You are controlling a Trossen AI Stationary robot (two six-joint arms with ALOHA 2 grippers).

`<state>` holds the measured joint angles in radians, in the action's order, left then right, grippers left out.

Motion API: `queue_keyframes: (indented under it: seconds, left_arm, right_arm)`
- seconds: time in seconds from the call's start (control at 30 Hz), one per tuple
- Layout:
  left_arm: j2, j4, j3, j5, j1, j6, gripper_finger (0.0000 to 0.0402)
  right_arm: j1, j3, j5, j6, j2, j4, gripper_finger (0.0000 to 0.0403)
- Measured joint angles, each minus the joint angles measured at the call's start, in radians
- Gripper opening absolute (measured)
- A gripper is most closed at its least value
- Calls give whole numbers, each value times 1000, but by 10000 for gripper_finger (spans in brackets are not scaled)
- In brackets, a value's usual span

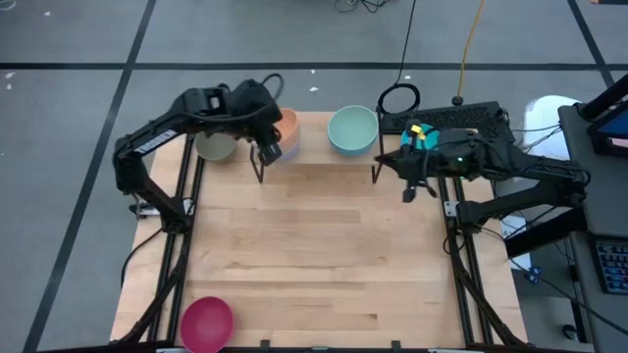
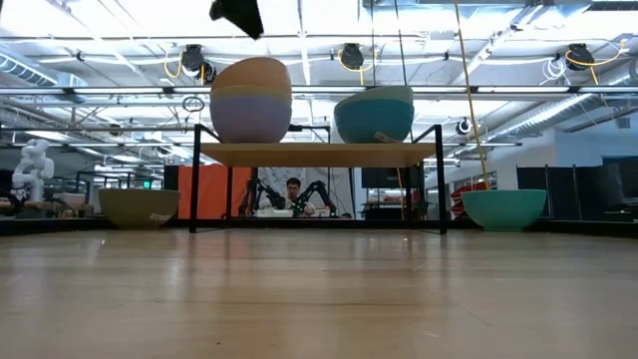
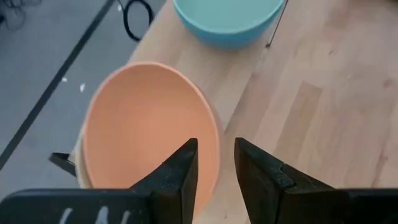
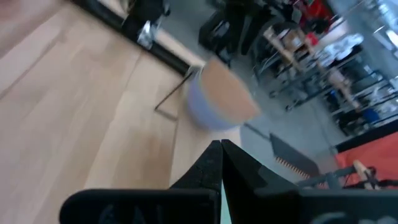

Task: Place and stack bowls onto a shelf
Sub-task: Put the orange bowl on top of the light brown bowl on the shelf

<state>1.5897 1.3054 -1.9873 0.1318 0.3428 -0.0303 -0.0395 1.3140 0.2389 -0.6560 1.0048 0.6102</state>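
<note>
The shelf [image 2: 317, 154] runs lengthwise across the table's far edge. On it an orange bowl [image 3: 149, 124] sits mouth-up in a periwinkle bowl [image 2: 249, 118], with a cyan bowl [image 1: 352, 128] beside them. The left gripper [image 3: 214, 168] hangs above the orange bowl's rim, fingers slightly parted and empty. The right gripper [image 1: 410, 186], closed and empty, moves near the shelf's right end. No readable writing shows.

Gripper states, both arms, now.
Left gripper: open, holding nothing, just above the orange bowl stacked on the shelf.
Right gripper: shut, empty, at the shelf's right end.
</note>
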Motion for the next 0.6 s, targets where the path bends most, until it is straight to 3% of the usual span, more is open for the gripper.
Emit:
queue_keyframes:
  seconds: [0.33,0.6]
  left_arm:
    - [-160,-31,0,5,-20,-35,111]
    - [-240,-30,0,10,-20,-70,111]
  right_arm:
    - [-42,0,-14,53,212,-358,0]
    - [-103,0,-321,146,395,-703,0]
